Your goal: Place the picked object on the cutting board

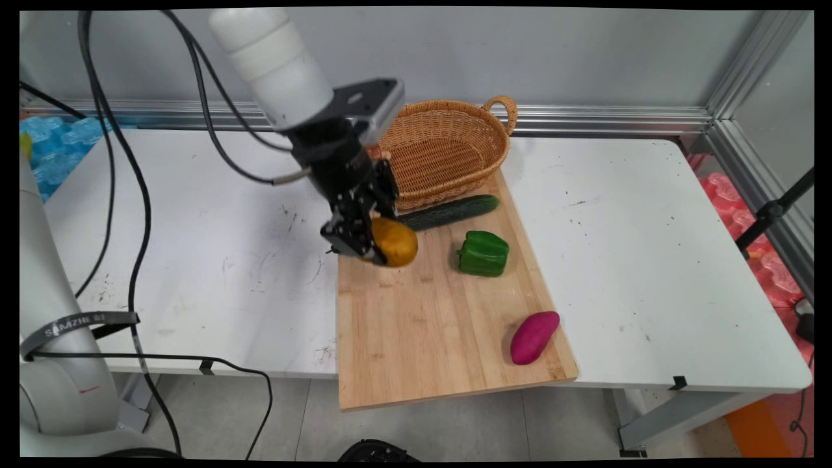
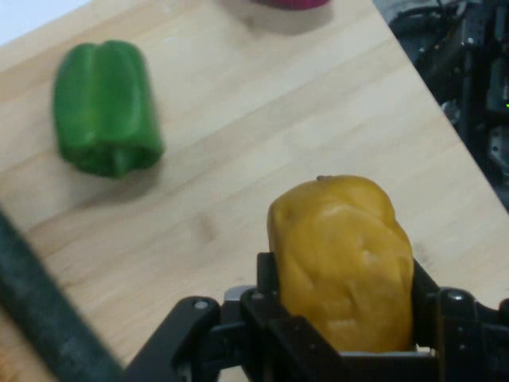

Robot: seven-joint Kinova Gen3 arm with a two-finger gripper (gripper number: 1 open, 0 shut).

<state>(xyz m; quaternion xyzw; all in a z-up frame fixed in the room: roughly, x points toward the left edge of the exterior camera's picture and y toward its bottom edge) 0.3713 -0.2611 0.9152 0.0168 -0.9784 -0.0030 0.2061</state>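
**Gripper clamped on a yellow potato above the cutting board**

Everything is placed here by the wooden cutting board (image 1: 429, 325), which lies on the white table (image 1: 650, 260) and overhangs its near edge.

Nearest the camera, a purple sweet potato (image 1: 533, 337) lies on the board's near right corner.

Further in, a green bell pepper (image 1: 483, 253) lies on its side on the right half of the board, well apart from the sweet potato.

Level with the pepper, over the board's left part, the gripper (image 1: 374, 244) has its two fingers closed on a yellow potato (image 1: 394, 242). In the hand view the potato (image 2: 343, 263) sits between the black fingers (image 2: 266, 278), with the board's wood beneath it and the pepper (image 2: 106, 108) off to one side.

Just behind the potato, a dark green cucumber (image 1: 450, 212) lies across the board's far part.

At the board's far end sits a wicker basket (image 1: 448, 146) with a loop handle.
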